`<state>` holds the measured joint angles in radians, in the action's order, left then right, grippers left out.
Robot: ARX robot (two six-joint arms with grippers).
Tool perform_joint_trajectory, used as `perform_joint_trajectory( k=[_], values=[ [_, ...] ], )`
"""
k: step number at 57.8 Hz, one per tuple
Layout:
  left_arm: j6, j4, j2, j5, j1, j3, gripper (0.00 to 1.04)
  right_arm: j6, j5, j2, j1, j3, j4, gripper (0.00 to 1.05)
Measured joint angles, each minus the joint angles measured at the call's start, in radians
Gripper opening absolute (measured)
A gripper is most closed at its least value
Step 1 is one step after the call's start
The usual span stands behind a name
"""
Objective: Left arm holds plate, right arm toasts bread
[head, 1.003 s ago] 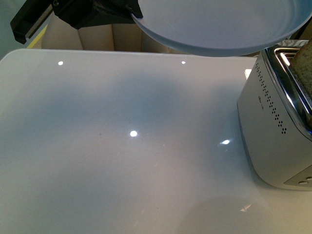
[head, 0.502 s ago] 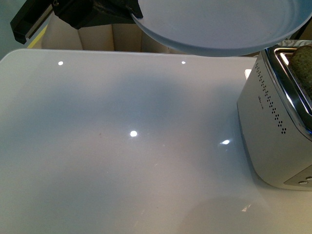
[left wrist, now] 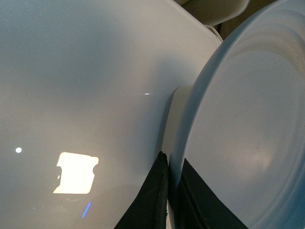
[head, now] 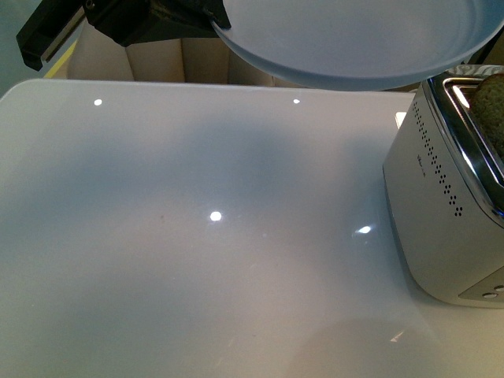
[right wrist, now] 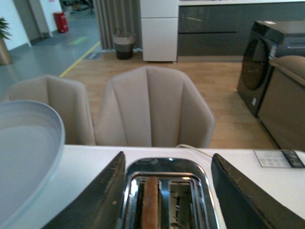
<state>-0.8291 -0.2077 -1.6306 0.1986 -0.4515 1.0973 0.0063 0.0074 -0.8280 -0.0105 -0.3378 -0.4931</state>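
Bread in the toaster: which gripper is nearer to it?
Right. The right gripper hangs open over the bread in the toaster; the left gripper clamps the plate, off to one side.

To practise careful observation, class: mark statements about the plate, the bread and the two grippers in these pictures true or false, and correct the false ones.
1. The plate lies flat on the table. False: it is held in the air, with the left gripper clamping its rim between its fingers.
2. A slice of bread stands in one slot of the toaster. True.
3. The right gripper is gripping the bread. False: its fingers are spread apart above the toaster and hold nothing.
4. There is no food on the plate. True.
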Motion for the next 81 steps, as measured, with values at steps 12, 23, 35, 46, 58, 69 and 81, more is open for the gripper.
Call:
perform_joint_trajectory(
  k=[12,23,35,46,58,69,81],
  values=[
    [0.0,0.0,0.0,0.0,0.0,0.0,0.03,0.0,-0.005,0.076,0.008,0.107,-0.012,0.21],
    [0.0,0.0,0.0,0.0,0.0,0.0,0.03,-0.003,-0.005,0.153,0.008,0.174,-0.01,0.02],
    [0.0,0.0,0.0,0.0,0.0,0.0,0.03,-0.003,-0.005,0.241,0.009,0.231,0.021,0.02],
    [0.0,0.0,0.0,0.0,0.0,0.0,0.03,-0.003,-0.005,0.322,0.009,0.266,0.067,0.02],
    [0.0,0.0,0.0,0.0,0.0,0.0,0.03,-0.003,-0.005,0.418,0.009,0.297,0.132,0.02],
    [0.0,0.0,0.0,0.0,0.0,0.0,0.03,-0.003,-0.005,0.47,0.009,0.317,0.137,0.02],
    [-0.002,0.0,0.0,0.0,0.0,0.0,0.03,-0.003,-0.005,0.552,0.009,0.318,0.216,0.02]
  ],
)
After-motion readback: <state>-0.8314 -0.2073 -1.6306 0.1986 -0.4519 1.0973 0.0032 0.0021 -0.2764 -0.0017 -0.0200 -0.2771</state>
